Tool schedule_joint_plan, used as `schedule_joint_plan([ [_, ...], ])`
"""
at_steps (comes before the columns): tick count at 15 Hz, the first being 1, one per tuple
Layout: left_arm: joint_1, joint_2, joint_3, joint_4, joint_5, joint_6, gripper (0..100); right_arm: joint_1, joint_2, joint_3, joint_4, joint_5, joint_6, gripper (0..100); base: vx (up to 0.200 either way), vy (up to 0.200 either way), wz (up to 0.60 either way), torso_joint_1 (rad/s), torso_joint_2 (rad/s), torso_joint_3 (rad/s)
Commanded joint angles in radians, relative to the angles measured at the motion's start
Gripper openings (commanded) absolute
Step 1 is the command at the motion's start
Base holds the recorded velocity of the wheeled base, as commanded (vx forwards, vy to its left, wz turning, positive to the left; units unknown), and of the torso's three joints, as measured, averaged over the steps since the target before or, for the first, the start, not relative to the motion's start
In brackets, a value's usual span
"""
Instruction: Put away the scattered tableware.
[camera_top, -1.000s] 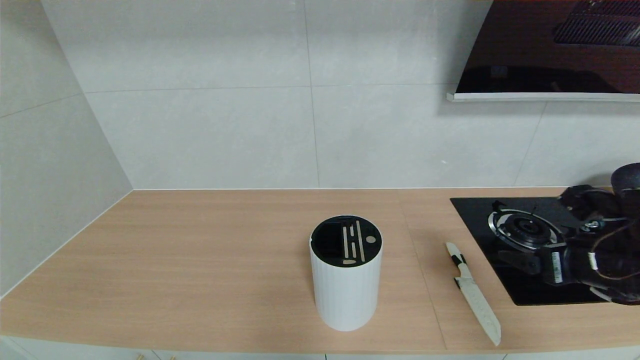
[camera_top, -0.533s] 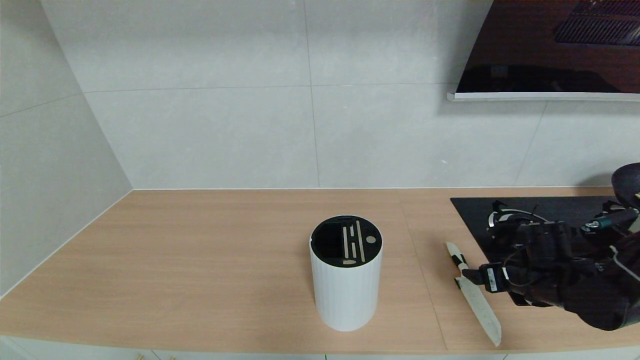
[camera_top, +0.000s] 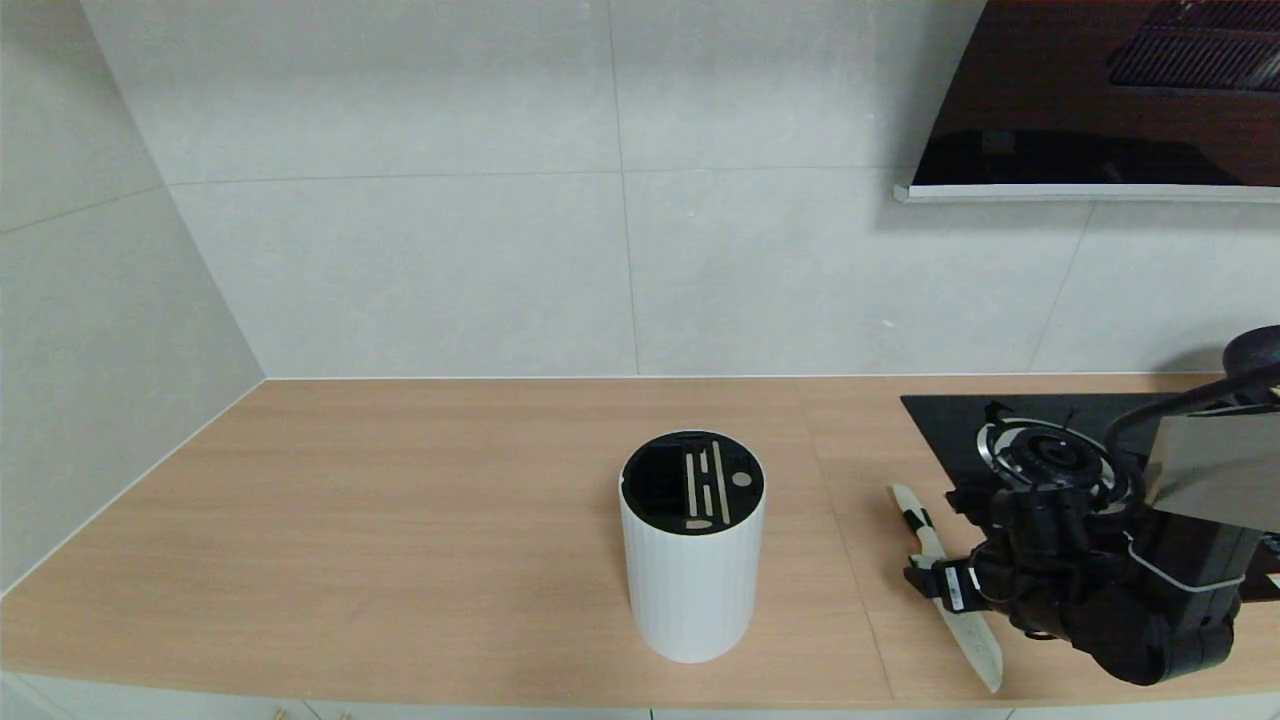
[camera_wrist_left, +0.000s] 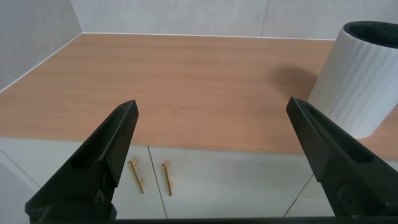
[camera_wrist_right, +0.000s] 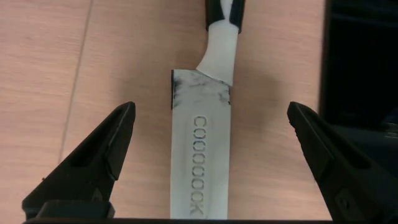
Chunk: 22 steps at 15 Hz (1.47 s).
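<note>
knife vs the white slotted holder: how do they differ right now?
Pose: the knife lies flat; the holder stands upright.
Shape: the knife is long and thin; the holder is a wide ribbed cylinder with a black slotted top.
Place: the knife lies beside the stove under the open right hand; the holder stands apart at mid-counter.
Shared: both mostly white with black parts, on the wooden countertop.

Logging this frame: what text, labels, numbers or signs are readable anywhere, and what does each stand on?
Blade of the knife: a stamped row of letters runs along it, reading "COOOOOOK".
The white label on the right gripper: print too small to read.
Top of the knife holder: slots only, no text.
</note>
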Motion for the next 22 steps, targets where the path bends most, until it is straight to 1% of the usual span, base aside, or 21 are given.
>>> schedule_joint_plan([
  [1,0.0,0.0,0.0,0.0,0.0,-0.001,100,0.014,0.036,-0.003,-0.021,-0.003,0.001,100,0.0,0.0,0.0,0.0,0.0,0.0],
  [6,0.0,0.0,0.0,0.0,0.0,0.0,100,0.019,0.056,-0.019,-0.044,-0.005,0.006,100,0.0,0.0,0.0,0.0,0.0,0.0],
  [10,0.0,0.0,0.0,0.0,0.0,-0.001,100,0.019,0.068,-0.031,-0.044,0.001,0.033,100,0.0,0.0,0.0,0.0,0.0,0.0],
  [19,0.0,0.0,0.0,0.0,0.0,-0.001,100,0.019,0.11,-0.059,-0.044,0.001,0.039,100,0.0,0.0,0.0,0.0,0.0,0.0],
  [20,0.0,0.0,0.0,0.0,0.0,-0.001,100,0.019,0.113,-0.059,-0.044,0.001,0.039,0,0.0,0.0,0.0,0.0,0.0,0.0],
  [22,0.0,0.0,-0.001,0.0,0.0,-0.001,100,0.019,0.124,-0.056,-0.044,0.0,0.036,0,0.0,0.0,0.0,0.0,0.0,0.0],
])
